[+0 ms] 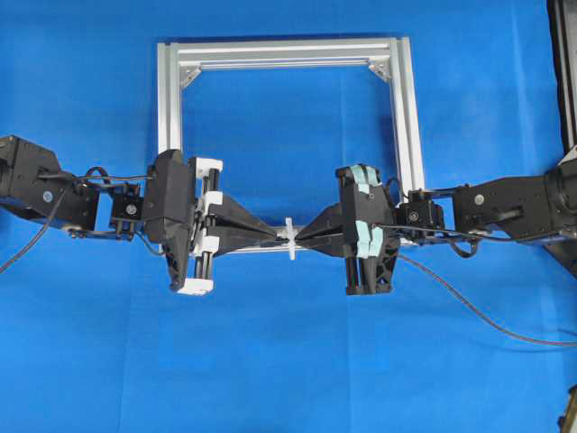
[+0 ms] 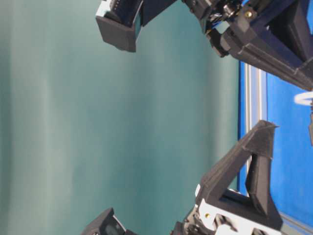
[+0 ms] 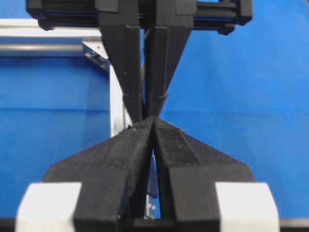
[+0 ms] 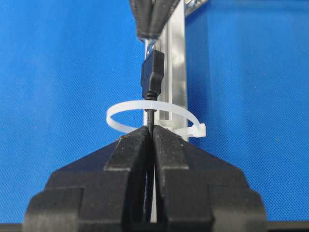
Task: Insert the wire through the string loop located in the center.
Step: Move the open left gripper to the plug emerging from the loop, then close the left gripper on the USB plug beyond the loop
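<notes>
The string loop (image 4: pixel 117 109) is a white ring standing on the frame's near rail (image 4: pixel 176 63); from overhead the string loop (image 1: pixel 290 240) sits between both grippers. My right gripper (image 4: pixel 151 128) is shut on the wire (image 4: pixel 150 116) just behind its black plug (image 4: pixel 152 73). The thin cable runs up through the ring, and the plug lies beyond it. My left gripper (image 3: pixel 153 120) is shut, tip to tip with the right gripper (image 1: pixel 303 238). The left fingertips (image 4: pixel 152 26) meet the plug's metal end; whether they pinch it is hidden. The wire (image 1: pixel 469 305) trails off to the right.
The silver aluminium frame (image 1: pixel 287 51) lies on the blue cloth, with triangular brackets (image 1: pixel 381 69) in its far corners. Both arms reach in from the sides along the near rail. The table-level view shows mostly a green wall and the arms' undersides.
</notes>
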`<state>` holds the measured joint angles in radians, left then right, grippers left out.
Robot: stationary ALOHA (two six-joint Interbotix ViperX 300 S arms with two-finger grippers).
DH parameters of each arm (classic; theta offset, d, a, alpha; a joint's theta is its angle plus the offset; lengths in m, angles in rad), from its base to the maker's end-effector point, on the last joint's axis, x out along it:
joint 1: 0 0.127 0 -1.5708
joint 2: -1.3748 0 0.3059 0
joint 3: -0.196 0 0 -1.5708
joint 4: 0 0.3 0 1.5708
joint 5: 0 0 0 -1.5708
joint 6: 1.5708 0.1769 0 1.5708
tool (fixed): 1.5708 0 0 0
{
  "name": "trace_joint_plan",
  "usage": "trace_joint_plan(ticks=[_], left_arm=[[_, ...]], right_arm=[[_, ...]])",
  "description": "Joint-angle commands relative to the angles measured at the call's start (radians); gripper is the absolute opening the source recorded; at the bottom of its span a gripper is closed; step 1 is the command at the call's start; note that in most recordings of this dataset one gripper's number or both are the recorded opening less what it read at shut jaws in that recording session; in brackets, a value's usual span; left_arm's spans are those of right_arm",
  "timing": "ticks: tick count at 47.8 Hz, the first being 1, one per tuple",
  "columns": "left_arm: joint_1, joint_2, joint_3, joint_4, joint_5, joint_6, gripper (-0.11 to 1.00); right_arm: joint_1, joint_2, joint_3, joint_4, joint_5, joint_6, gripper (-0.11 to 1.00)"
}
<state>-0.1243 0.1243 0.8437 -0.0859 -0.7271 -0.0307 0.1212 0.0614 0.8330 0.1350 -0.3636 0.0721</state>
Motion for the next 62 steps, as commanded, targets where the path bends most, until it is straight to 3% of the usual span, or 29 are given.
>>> trace_joint_plan(ticks=[1,7,12,19,24,62], left_arm=[[0.008,-0.023,-0.015,0.002,0.008,0.002,0.0],[0.009,-0.023,-0.017,0.002,0.025,0.0,0.05],[0.009,-0.021,-0.018,0.002,0.035,-0.008,0.29],[0.005,-0.021,-0.02,0.002,0.048,-0.008,0.74],[0.005,-0.021,-0.021,0.002,0.057,-0.009,0.92],[0.008,0.044,-0.018,0.002,0.098,-0.011,0.91]], right_arm=[[0.002,-0.011,-0.008,0.0,-0.011,-0.003,-0.02],[0.002,-0.011,-0.008,0.0,-0.011,-0.003,-0.02],[0.002,-0.011,-0.008,0.0,-0.011,-0.003,-0.02],[0.003,-0.012,-0.008,0.0,-0.011,-0.003,-0.02],[0.006,-0.011,-0.008,0.0,-0.009,-0.003,-0.02],[0.006,-0.011,-0.008,-0.002,-0.011,-0.005,-0.02]])
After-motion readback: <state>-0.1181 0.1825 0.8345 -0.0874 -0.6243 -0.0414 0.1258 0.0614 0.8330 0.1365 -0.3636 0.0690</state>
